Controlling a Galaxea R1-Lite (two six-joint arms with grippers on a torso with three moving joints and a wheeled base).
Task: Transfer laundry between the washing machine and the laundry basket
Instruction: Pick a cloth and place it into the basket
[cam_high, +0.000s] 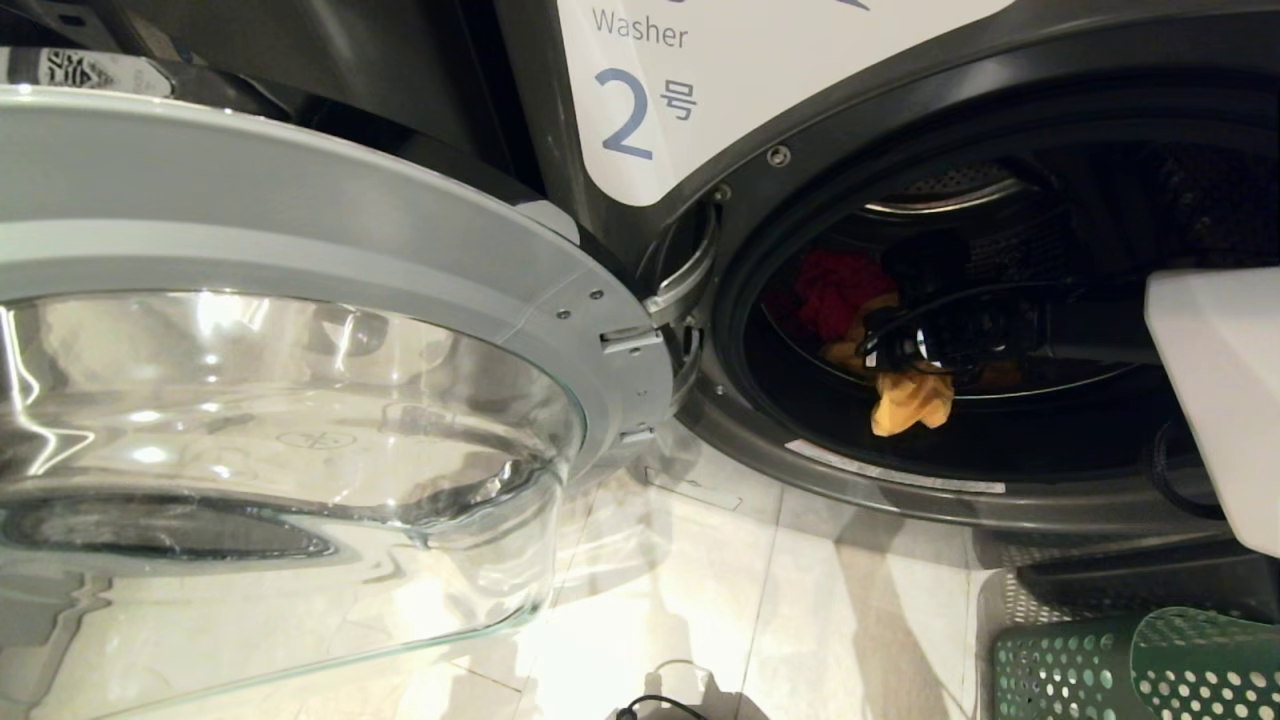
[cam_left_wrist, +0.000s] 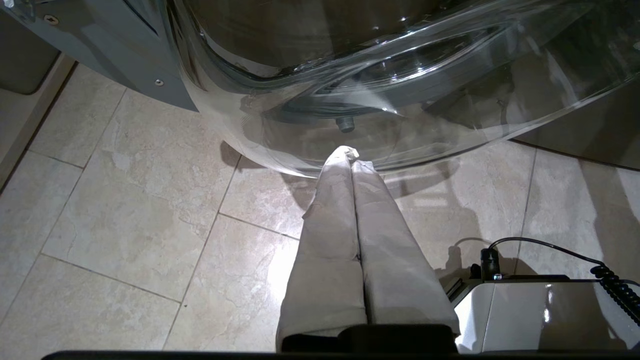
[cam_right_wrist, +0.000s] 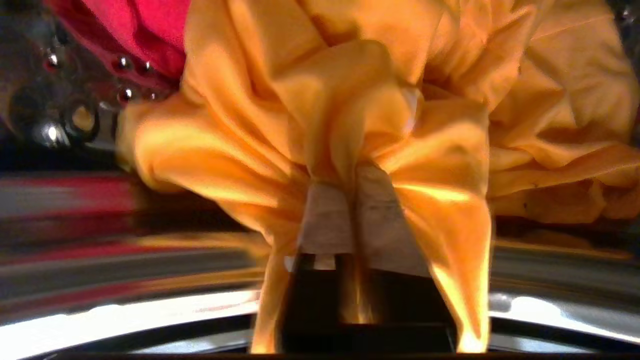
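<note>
The washing machine (cam_high: 700, 100), marked "2" on its white label (cam_high: 680, 80), stands with its round glass door (cam_high: 300, 380) swung wide to the robot's left, leaving the drum mouth bare. Inside the drum lie two garments: a magenta-red one (cam_high: 835, 290) toward the back and left, and a yellow-orange one (cam_high: 905, 400) in front of it, a fold hanging down toward the drum's lower rim. The right tool (cam_right_wrist: 356, 175) is reached into the drum, its two pale-covered fingers (cam_right_wrist: 325, 220) pressed together and clamped on a bunched fold of the yellow-orange cloth, which spills out on both sides of them; the red garment (cam_right_wrist: 140, 30) lies just beyond, touching the yellow one. The green laundry basket (cam_high: 1130, 665) with round holes sits on the tiled floor (cam_high: 800, 600) below and to the right of the drum opening; only a corner shows, and its contents cannot be seen. The left tool (cam_left_wrist: 352, 155) hangs over the floor with its fingers together on nothing, its tip just beside the bulging glass of the open door (cam_left_wrist: 400, 75). That door fills the space left of the opening. A black coiled cable (cam_left_wrist: 612, 285) runs over the robot's white body.
</note>
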